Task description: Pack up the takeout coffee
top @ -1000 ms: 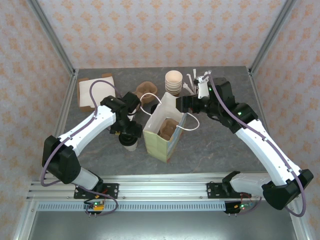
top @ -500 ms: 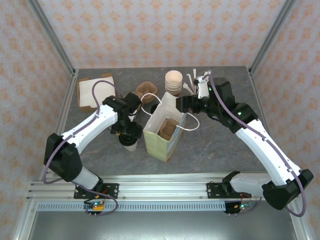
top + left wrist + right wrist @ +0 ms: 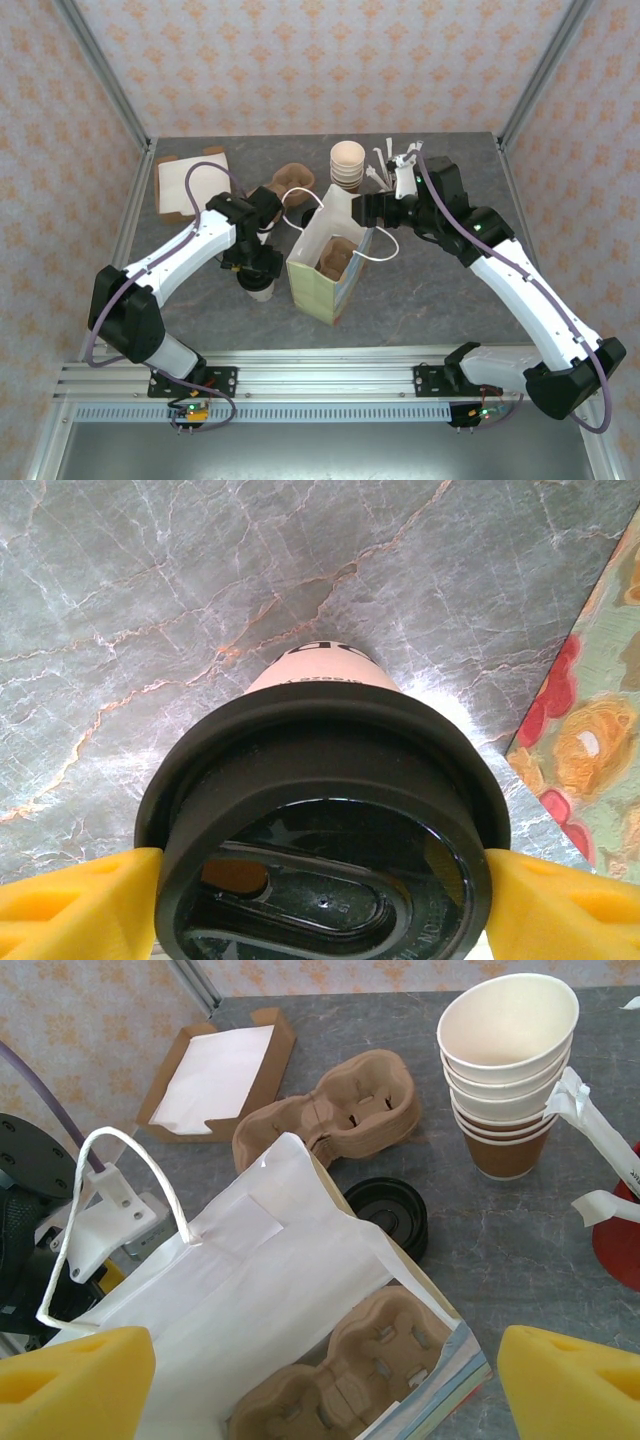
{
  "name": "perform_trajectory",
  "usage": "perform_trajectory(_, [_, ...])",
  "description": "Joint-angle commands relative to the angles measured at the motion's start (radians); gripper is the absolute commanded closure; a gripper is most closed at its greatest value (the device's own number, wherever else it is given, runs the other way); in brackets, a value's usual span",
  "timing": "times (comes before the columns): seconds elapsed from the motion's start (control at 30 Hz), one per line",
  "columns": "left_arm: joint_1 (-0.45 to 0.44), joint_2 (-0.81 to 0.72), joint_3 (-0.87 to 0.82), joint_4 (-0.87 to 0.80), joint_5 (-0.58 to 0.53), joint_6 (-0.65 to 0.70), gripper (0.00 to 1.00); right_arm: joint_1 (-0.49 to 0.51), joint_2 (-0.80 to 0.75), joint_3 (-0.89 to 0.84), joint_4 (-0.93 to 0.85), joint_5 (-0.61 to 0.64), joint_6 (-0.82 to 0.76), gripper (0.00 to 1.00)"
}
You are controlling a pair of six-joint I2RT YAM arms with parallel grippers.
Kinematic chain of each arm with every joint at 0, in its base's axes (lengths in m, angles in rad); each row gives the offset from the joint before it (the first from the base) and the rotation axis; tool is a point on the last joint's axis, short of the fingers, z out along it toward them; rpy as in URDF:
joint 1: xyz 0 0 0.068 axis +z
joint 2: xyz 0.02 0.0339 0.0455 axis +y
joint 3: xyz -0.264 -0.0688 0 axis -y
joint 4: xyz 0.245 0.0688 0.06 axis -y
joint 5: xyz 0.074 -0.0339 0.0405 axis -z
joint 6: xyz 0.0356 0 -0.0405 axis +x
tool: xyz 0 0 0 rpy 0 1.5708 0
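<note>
Black-lidded takeout coffee [image 3: 320,780]: stood upright on the grey marbled table [image 3: 150,600], just left of the paper bag [image 3: 318,268]; its long axis is vertical.
Nearer arm: the left; the cup is found directly beneath the left gripper [image 3: 320,870], between its fingers.
Left fingers [image 3: 70,905]: spread wide to either side of the lid and seemingly touched to its rim; whether a grip is made cannot be told.
Right gripper [image 3: 325,1360]: held wide open above the bag's mouth, with nothing grasped.
Coming move: a lift and a carry rightward over the bag are judged to be needed.
</note>
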Motion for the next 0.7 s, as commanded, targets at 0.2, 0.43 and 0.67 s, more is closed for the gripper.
perform_trajectory(0.2, [-0.012,0.008,-0.013,-0.018,-0.033,0.025,0.22,0.003,-0.004,-0.012,0.024,0.010,0.001,0.10])
perform_trajectory(0.43, [-0.017,0.018,-0.011,-0.016,-0.037,0.031,0.22,0.002,0.000,-0.011,0.023,0.005,0.002,0.10])
perform_trajectory(0.67, [-0.020,0.026,-0.011,-0.013,-0.034,0.033,0.21,0.003,-0.001,-0.013,0.024,0.005,0.002,0.10])
